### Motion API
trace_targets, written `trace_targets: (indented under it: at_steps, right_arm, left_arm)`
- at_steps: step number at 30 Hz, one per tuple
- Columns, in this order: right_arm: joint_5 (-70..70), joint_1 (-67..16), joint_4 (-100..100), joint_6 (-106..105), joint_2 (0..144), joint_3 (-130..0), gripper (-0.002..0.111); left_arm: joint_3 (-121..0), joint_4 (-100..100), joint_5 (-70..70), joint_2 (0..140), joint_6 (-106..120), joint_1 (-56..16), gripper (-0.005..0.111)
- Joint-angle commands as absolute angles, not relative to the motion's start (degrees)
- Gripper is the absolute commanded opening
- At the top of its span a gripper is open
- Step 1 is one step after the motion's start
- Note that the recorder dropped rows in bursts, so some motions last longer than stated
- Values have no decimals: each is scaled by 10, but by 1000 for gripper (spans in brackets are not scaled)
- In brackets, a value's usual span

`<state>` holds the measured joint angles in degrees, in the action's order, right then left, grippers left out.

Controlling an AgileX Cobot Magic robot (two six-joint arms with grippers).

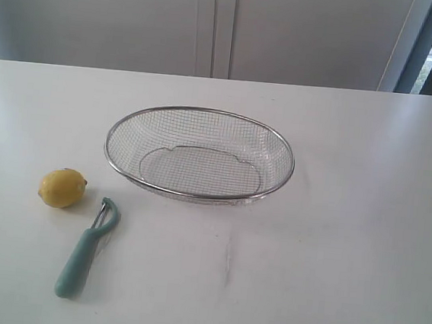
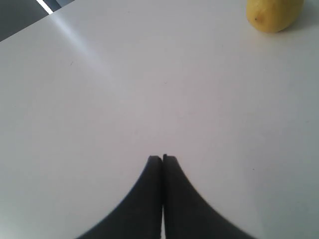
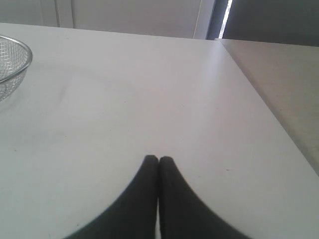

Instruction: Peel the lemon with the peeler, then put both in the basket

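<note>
White worktop (image 1: 342,281), pale cabinet doors (image 1: 214,24) behind. Lemon (image 1: 63,188) sits on the left side of the exterior view. Peeler (image 1: 87,248) lies flat just beside it, blade end nearest the lemon, not touching. Basket (image 1: 274,156) is mid-worktop, empty, apart from both. Left hand (image 2: 163,158) is closed on nothing above bare worktop; right hand (image 3: 158,159) same. Est. handling: lemon firm, waxy, prob. rolls, so grip across the middle. Peeler is light and stiff; take it mid-handle, clear of the blade.
</note>
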<state>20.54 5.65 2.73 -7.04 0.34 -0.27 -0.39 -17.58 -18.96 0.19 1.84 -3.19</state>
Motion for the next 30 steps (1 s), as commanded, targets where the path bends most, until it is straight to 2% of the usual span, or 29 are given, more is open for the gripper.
trace_targets:
  at_steps: [1, 30]
  right_arm:
    - [196, 61, 28, -73, 0, 0, 0]
    - [196, 61, 28, -73, 0, 0, 0]
  left_arm:
    - [0, -180, -189, 0, 15, -30, 0]
    - [0, -181, -145, 0, 15, -30, 0]
